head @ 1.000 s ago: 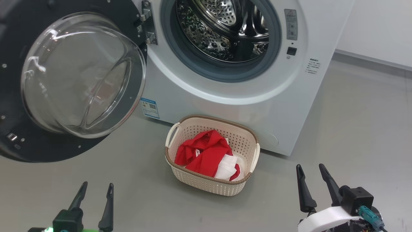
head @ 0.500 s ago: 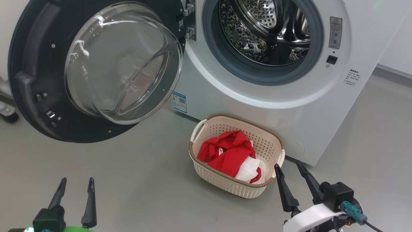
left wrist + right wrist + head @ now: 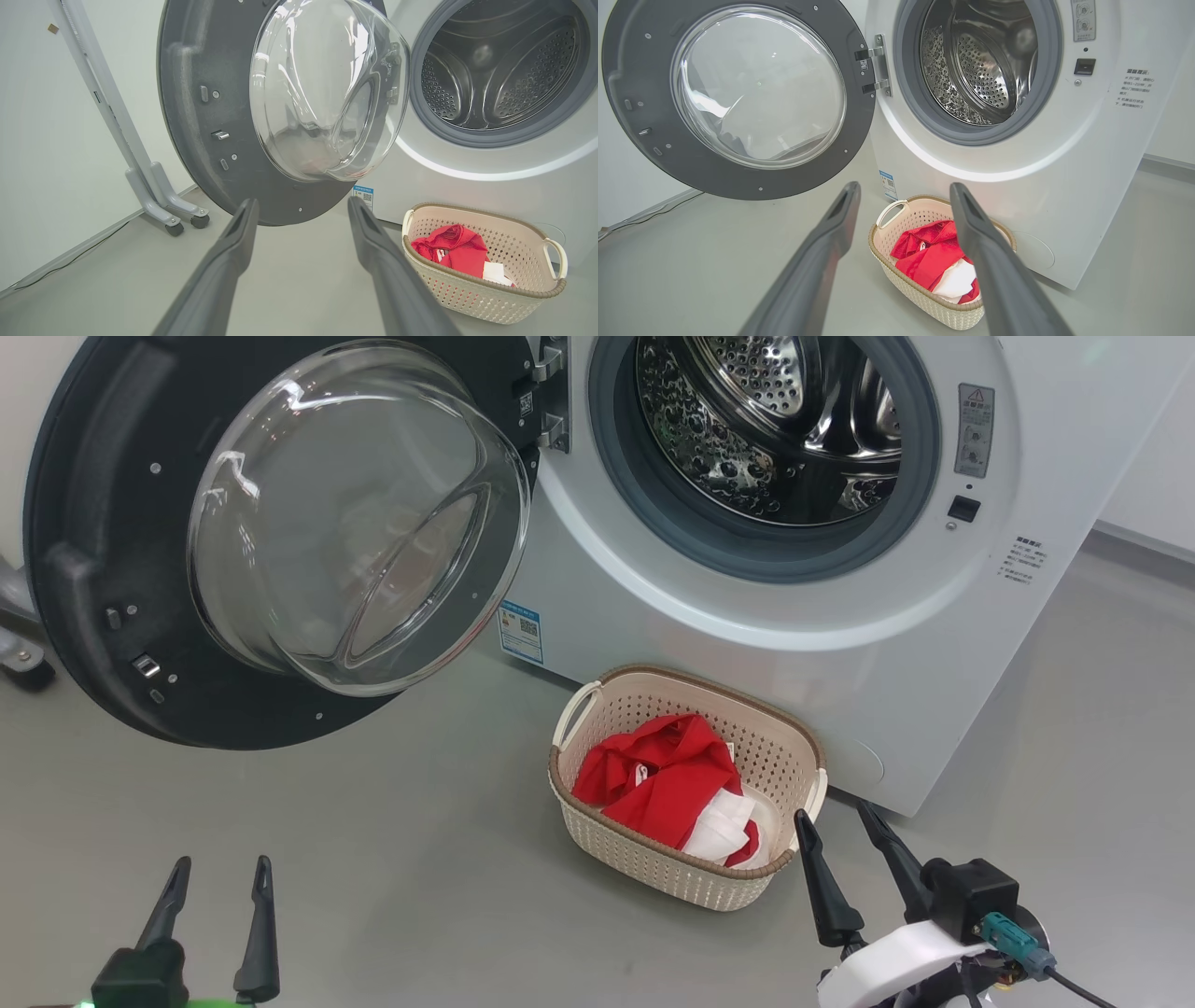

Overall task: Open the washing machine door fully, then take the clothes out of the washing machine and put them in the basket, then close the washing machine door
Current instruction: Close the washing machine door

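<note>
The white washing machine (image 3: pixel 775 653) stands with its steel drum (image 3: pixel 766 420) bare. Its door (image 3: pixel 280 532), black-rimmed with a bulging glass bowl, hangs swung wide to the left. On the floor before the machine sits the cream basket (image 3: pixel 686 873), holding the red and white clothes (image 3: pixel 667 784). My left gripper (image 3: pixel 219 866) is open low at the left, well short of the door. My right gripper (image 3: pixel 834 814) is open just right of the basket's near corner, holding nothing. In the wrist views the door (image 3: pixel 280 107) (image 3: pixel 738 93) and the basket (image 3: pixel 490 294) (image 3: pixel 924 303) lie beyond the open fingers.
A grey wheeled stand (image 3: pixel 154 196) rests by the wall left of the door, with a cable along the skirting. Bare grey floor (image 3: pixel 392 859) stretches between my grippers and the machine. A white wall runs behind on the right.
Over the second the camera swung left, so the whole scene shifted right in view. In the last half second both grippers have barely moved.
</note>
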Available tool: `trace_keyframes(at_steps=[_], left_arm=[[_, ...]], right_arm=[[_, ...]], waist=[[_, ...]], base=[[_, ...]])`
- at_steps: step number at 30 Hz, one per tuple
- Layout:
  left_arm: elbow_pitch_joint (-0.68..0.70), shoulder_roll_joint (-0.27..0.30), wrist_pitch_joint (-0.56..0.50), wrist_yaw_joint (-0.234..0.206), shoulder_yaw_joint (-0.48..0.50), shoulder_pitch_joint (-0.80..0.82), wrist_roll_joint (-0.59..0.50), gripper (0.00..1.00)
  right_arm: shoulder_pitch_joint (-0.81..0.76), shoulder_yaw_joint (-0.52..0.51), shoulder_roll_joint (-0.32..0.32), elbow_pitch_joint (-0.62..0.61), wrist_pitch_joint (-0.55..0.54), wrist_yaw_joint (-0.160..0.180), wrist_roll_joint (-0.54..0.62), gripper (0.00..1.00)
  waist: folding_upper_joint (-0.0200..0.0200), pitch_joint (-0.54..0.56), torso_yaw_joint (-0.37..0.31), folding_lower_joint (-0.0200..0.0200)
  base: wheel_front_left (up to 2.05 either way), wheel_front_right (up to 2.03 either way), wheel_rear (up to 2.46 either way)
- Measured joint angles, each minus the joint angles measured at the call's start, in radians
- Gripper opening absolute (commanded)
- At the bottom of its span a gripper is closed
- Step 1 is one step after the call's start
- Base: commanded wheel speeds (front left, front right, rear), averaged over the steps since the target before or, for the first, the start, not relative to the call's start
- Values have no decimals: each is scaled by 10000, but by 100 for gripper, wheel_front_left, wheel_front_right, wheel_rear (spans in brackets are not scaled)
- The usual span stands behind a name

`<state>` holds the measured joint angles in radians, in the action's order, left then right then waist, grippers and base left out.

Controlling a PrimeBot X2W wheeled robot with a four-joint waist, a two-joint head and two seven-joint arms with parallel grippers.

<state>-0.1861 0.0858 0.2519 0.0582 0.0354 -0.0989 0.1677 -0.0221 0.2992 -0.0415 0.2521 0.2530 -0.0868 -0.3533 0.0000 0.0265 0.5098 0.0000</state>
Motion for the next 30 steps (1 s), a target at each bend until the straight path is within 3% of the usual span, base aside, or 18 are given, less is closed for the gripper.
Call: trace_keyframes(at_steps=[30], left_arm=[[56,-77,0,81,67,-94,0,100]], right_arm=[[112,-19,0,188,0,13,-144,100]], waist=[[0,72,-86,0]], base=[[0,0,0]])
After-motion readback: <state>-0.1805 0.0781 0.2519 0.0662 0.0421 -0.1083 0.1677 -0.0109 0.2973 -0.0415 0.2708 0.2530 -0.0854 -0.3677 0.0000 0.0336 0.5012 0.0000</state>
